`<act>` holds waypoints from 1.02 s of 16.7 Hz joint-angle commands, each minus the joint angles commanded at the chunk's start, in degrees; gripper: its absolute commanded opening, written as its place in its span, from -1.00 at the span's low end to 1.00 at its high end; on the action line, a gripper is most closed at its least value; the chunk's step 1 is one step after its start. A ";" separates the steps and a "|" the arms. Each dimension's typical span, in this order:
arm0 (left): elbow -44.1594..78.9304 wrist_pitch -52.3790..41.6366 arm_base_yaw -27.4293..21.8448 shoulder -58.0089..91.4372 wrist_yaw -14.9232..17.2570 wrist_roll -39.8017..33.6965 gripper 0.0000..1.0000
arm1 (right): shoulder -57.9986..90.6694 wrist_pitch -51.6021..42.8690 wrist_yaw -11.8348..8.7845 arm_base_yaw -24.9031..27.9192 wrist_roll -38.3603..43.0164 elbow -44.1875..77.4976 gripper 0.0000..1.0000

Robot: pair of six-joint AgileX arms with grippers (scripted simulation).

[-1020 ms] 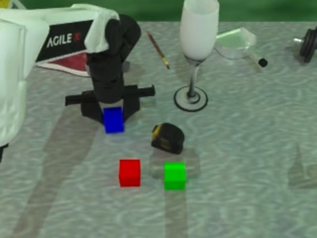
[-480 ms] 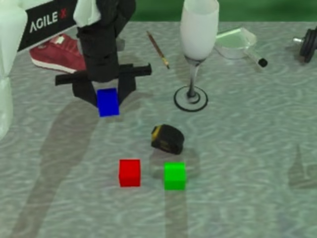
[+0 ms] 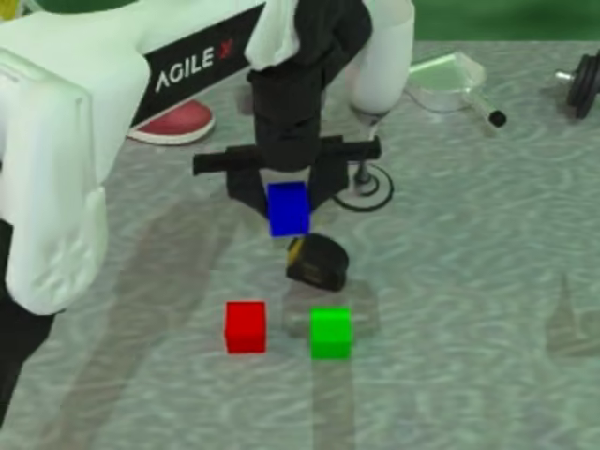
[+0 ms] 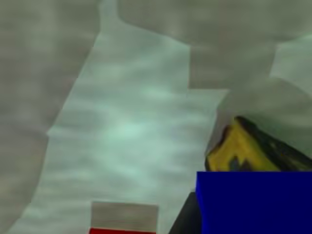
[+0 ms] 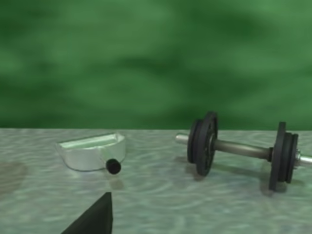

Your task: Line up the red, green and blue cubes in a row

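Between the left hand (image 3: 288, 202) fingers sits the blue cube (image 3: 288, 208).

Tape measure (image 3: 318, 260): black and yellow, near the table's middle, lying on its side.
Wine glass (image 3: 373, 66): white, upright, far from the camera, right of centre; its round foot shows on the table.
Sneaker (image 3: 178, 123): dark red, far left, partly hidden.
Scoop (image 3: 448, 79): pale green, far right, black-tipped handle.
Dumbbell (image 5: 243, 147): black plates, far right edge.
Table (image 3: 469, 281): grey-green, mottled.
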 joint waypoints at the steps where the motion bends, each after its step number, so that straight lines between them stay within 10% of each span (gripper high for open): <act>1: 2.08 -1.26 -3.06 1.04 0.01 -2.16 -1.00 | 0.00 0.00 0.00 0.00 0.00 0.00 1.00; 7: 12.09 -6.69 -17.02 5.12 -0.06 -12.23 -1.00 | 0.00 0.00 0.00 0.00 0.00 0.00 1.00; 17: 5.86 -0.06 -17.17 5.09 -0.06 -12.79 -1.00 | 0.00 0.00 0.00 0.00 0.00 0.00 1.00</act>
